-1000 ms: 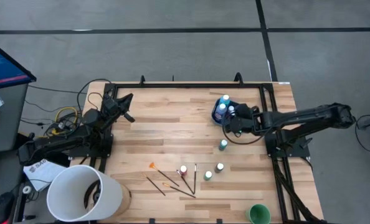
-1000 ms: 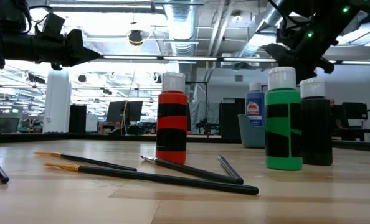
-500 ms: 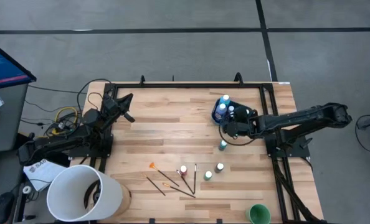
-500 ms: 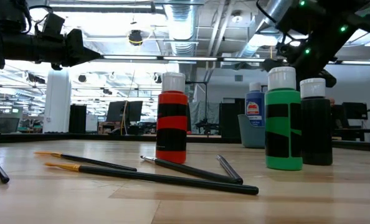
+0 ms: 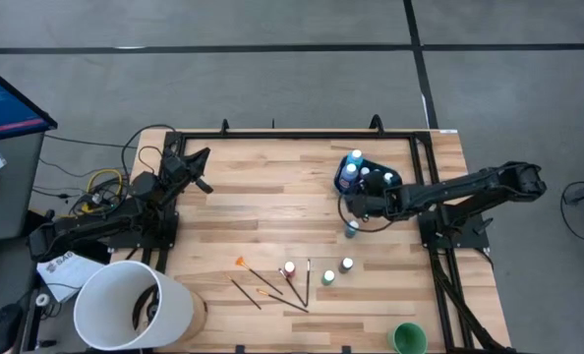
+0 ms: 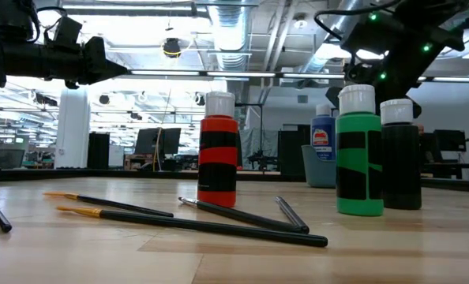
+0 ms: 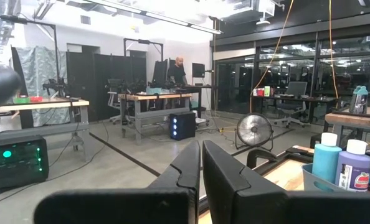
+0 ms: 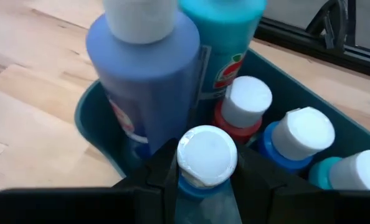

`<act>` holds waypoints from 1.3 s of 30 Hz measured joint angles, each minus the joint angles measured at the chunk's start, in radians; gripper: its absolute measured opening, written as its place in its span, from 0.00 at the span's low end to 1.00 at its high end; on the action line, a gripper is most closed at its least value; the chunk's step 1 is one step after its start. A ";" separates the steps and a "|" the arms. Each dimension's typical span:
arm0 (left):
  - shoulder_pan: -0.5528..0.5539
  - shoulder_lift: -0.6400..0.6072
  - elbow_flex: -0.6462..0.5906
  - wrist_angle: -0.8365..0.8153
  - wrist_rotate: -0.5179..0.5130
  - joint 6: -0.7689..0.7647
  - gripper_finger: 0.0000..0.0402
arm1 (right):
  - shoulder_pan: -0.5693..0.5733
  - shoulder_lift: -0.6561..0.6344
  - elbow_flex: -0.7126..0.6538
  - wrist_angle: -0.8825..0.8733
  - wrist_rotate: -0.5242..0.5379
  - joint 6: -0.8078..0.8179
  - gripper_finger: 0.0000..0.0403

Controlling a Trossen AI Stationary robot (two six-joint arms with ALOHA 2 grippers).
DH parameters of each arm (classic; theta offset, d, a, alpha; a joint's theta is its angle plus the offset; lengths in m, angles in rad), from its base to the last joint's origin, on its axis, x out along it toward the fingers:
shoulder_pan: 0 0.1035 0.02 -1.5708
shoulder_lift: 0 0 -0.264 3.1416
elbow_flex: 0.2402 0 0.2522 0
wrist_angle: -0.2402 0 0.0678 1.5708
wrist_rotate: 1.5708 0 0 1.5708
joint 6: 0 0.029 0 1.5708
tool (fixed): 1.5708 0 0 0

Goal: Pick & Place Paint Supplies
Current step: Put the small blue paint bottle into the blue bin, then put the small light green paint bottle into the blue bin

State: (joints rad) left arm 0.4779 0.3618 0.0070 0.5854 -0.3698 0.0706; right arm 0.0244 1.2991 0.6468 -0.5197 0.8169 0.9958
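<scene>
Grey concrete floor (image 5: pixel 272 79), workbenches (image 7: pixel 154 99), floor fan (image 7: pixel 254 131), ceiling ducts (image 6: pixel 234 31)

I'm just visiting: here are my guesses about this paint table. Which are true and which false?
1. The right gripper holds a white-capped blue bottle between its fingers. True.
2. The teal tub has no bottles in it. False: several stand inside it.
3. The red bottle lies on its side. False: it stands upright.
4. Thin brushes lie flat on the wood. True.
5. The left gripper is gripping a brush. False: its fingers are shut on nothing, far from the supplies.
</scene>
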 joint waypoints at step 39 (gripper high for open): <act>0.000 0.000 0.000 0.000 0.000 0.000 0.02 | -0.018 -0.175 0.130 -0.057 -0.111 -0.306 0.52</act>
State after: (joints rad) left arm 0.4778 0.3618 0.0071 0.5854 -0.3698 0.0704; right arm 0.0068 1.1237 0.7764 -0.5765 0.7062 0.6897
